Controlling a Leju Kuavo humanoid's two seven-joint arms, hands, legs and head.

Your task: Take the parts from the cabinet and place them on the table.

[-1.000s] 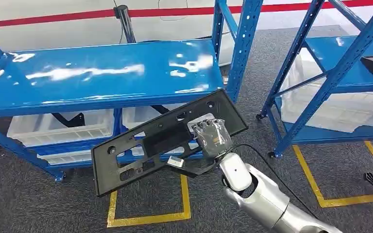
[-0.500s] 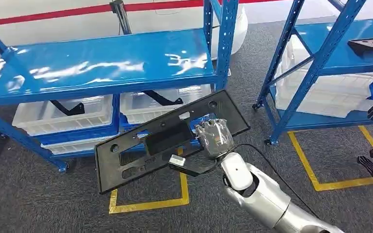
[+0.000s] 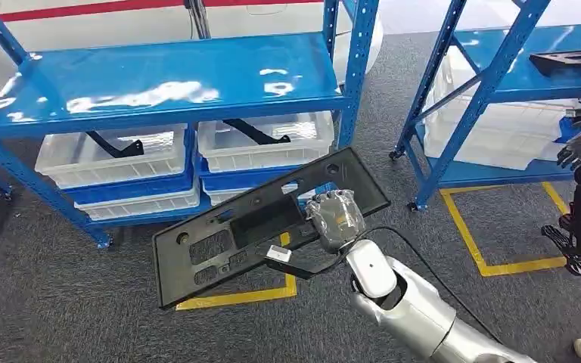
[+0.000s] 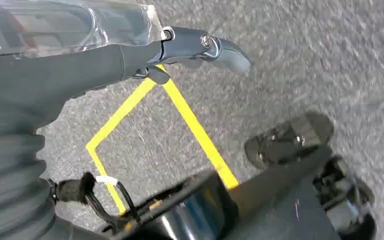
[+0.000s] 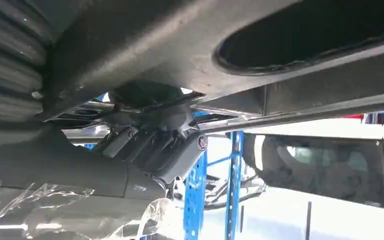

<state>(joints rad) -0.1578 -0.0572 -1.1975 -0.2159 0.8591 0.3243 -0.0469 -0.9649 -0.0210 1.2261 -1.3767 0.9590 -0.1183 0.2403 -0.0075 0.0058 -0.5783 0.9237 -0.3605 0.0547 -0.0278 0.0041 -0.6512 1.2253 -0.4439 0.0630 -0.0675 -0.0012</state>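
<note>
Right hand [image 3: 335, 218] grips black panel [image 3: 261, 223] — tilted, above carpet [image 3: 60, 302]

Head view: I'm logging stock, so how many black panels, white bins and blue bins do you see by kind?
Black panels: 2, one held by the right hand at, one on the right rack
White bins: at least 5
Blue bins: 2
Total: at least 9

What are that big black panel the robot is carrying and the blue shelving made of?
The black panel in the right hand looks like matte moulded plastic: dull surface, shaped cutouts. The blue shelf looks like glossy painted metal: bright reflections, perforated uprights.
</note>
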